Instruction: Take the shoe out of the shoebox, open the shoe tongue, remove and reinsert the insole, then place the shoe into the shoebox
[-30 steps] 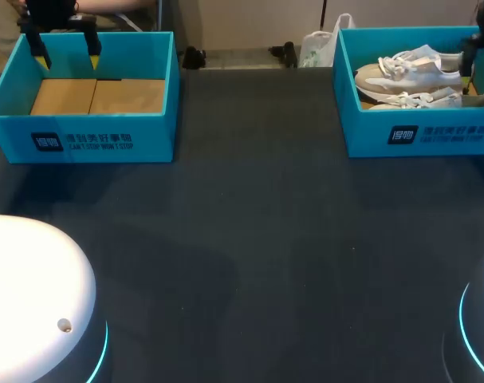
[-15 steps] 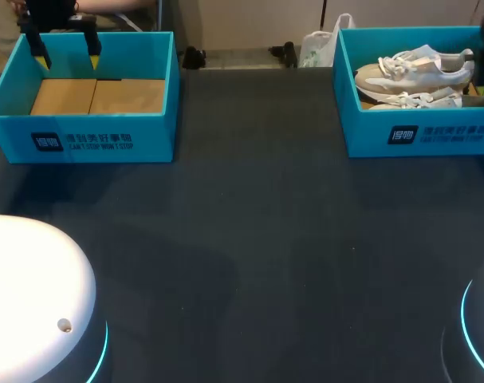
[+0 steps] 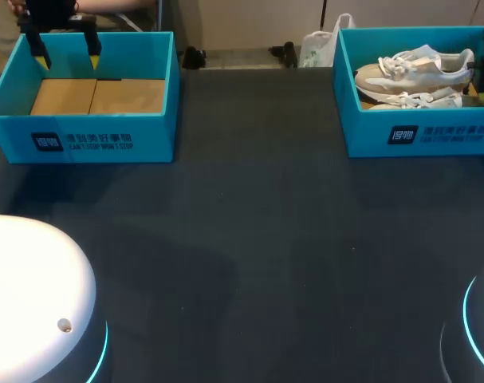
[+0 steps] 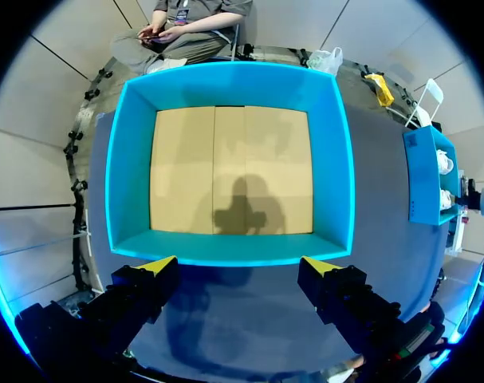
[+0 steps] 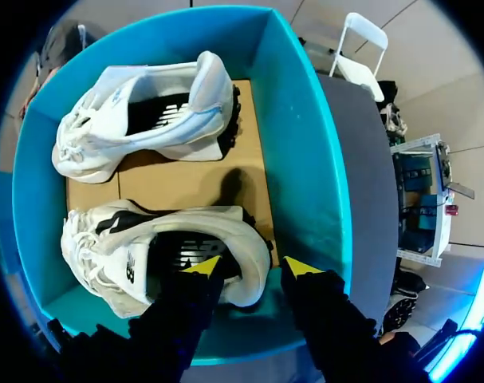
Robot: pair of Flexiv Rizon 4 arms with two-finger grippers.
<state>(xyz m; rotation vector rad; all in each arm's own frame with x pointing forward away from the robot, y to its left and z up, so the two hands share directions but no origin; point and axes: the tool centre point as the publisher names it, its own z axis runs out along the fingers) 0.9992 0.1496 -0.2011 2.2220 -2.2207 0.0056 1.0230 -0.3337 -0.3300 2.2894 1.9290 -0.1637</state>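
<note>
In the head view, the left gripper (image 3: 67, 57) is held, fingers spread, over the empty box (image 3: 82, 144) at ten o'clock on the table (image 3: 249, 239). The shoebox (image 3: 417, 136) lies at two o'clock.

In the left wrist view, the tips are seen wide apart above the box's near wall.

In the right wrist view, the right gripper (image 5: 252, 267) is pointed down into the shoebox, tips parted astride the heel of the nearer shoe (image 5: 122, 239). Contact cannot be told.
</note>
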